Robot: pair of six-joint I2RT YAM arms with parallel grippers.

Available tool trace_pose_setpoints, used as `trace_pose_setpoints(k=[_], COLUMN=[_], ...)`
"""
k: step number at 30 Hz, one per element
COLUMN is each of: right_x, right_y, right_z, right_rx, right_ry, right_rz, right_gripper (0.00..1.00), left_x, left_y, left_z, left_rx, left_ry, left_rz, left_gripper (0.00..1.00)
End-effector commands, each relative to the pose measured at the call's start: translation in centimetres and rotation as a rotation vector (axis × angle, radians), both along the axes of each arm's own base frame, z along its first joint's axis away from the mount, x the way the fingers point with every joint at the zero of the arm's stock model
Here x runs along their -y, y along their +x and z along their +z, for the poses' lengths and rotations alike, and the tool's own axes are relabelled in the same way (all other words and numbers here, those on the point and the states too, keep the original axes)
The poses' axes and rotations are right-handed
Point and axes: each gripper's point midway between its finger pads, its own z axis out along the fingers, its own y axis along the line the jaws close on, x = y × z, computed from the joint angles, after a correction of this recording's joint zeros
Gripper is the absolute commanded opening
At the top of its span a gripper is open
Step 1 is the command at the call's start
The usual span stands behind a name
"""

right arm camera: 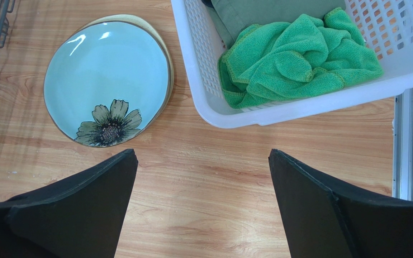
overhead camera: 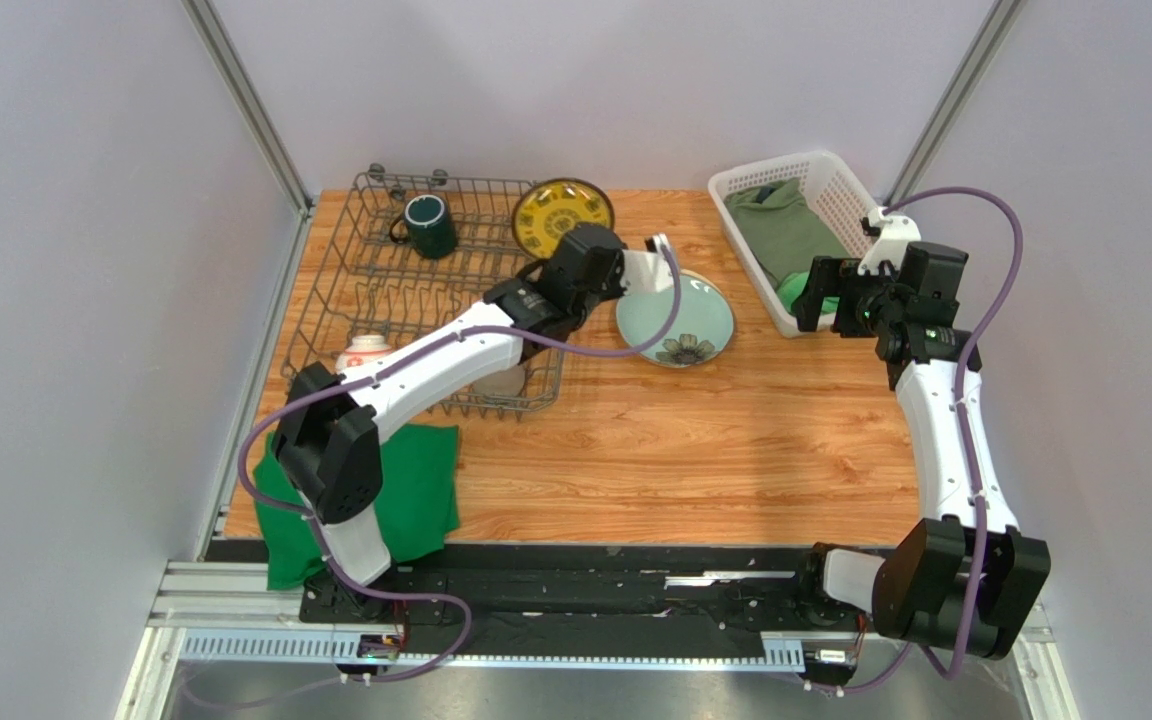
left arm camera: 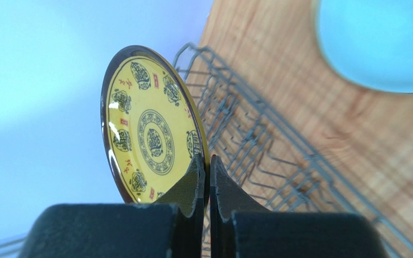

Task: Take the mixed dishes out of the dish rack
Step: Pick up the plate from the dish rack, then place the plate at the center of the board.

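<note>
**A:** Why does the left end effector take the yellow patterned plate by the edge?

**B:** The plate stands on edge, so the rim is the one part two fingers can get around. The jaws are pressed together with the rim running down between them. I judge it has hold of the plate and nothing else.

**A:** Where is the plate?

**B:** At the far right corner of the dish rack, which fills the far left corner of the counter. It rises straight ahead of the fingertips, with its patterned face turned towards the wrist camera. The fingers hide its lower edge, so I cannot tell whether it is clear of the tines.

**A:** And the pale teal plate?

**B:** It lies flat on the counter just right of the rack, with a cream rim showing beneath it. That looks like the spot for unloaded dishes, and it is near the left end effector.

**A:** The right end effector?

**B:** Its jaws are spread wide and hold nothing. It hangs by the near right end of the white basket holding a green cloth, probably to keep out of the way.

**A:** What else is in the rack?

**B:** The dark green mug is at its far side and the small red-and-white patterned bowl is at its near left. Both are well apart from either end effector.
</note>
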Motion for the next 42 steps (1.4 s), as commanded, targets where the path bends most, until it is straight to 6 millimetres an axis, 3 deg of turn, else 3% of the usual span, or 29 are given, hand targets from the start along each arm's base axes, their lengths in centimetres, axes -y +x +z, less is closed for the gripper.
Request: trace_pose_setpoints(k=[1,8,20,35,42], right_x=[0.6,1.2,2.2,2.1,2.1], right_y=[0.4,0.2,0.3,0.4,0.5], right_z=[2.9,3.7,3.6,3.2,2.9], right_rx=[0.083,0.11,0.096,0.083,0.074], right_ry=[-0.027,-0.036,-0.057,-0.052,-0.048], right_rz=[-0.026,-0.066,-0.114,-0.101,-0.097], right_gripper=[0.99,0.99,0.99,0.99,0.99], left_x=[2.0,7.4,13.9,17.7,18.4], left_y=[-2.1,-4.1,-6.5,-6.2,-6.1], left_z=[-0.3,-3.6,-7.7,-12.3,-14.1], left_rx=[0.017,0.021,-0.022,-0.09,-0.11], left_ry=[0.036,0.07,0.088,0.139,0.149], left_rz=[-0.043,-0.123,-0.24,-0.341,-0.358], left_gripper=[0.0,0.0,0.0,0.0,0.0])
